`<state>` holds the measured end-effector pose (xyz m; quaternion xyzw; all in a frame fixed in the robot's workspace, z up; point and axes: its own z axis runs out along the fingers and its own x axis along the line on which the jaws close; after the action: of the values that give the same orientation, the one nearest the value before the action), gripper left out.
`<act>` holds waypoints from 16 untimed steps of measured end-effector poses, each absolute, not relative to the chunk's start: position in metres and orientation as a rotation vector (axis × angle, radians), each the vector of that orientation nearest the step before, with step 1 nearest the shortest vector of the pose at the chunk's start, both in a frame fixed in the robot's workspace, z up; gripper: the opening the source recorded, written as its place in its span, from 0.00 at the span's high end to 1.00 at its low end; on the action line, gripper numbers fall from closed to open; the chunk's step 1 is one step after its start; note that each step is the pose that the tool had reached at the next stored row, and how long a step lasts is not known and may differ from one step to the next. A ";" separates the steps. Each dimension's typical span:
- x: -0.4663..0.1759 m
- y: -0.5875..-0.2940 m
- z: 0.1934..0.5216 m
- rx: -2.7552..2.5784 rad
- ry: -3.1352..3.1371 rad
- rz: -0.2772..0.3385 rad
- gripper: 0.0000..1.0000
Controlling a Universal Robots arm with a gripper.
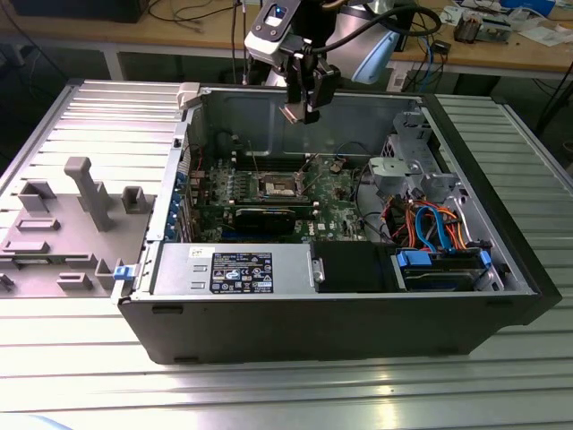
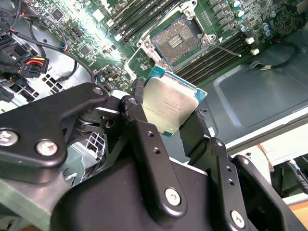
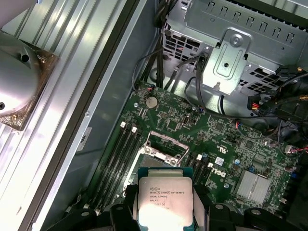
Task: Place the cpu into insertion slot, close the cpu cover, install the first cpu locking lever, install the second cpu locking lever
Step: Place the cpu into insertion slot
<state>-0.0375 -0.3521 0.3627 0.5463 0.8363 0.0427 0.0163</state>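
Observation:
My gripper [image 1: 301,107] hangs above the open computer case, shut on the cpu [image 1: 294,114], a small flat square chip with a silver top. In both wrist views the two black fingers [image 2: 144,130] clamp the cpu [image 2: 171,106] by opposite edges, and its printed metal top [image 3: 164,202] faces the first wrist camera. Well below it on the green motherboard lies the insertion slot [image 2: 175,38], with its brownish pin field bare. The cpu cover [image 3: 166,143] stands swung open at the slot's edge. Two thin wire levers [image 1: 311,168] stick up beside the slot [image 1: 279,185].
Black memory slots [image 2: 216,55] flank the socket. A labelled power supply [image 1: 242,269] lies along the case's near side. A silver drive cage [image 1: 407,175] and orange and blue cables [image 1: 430,224] are at the exterior view's right. A grey parts fixture [image 1: 72,215] sits outside the case.

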 end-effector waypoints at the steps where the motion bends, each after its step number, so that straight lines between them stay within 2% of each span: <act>1: -0.037 -0.352 0.363 1.699 2.600 0.133 0.46; 16: -0.038 -0.352 0.362 1.770 2.549 0.131 0.46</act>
<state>-0.0376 -0.3521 0.3617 0.5698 0.8205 0.0423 0.0175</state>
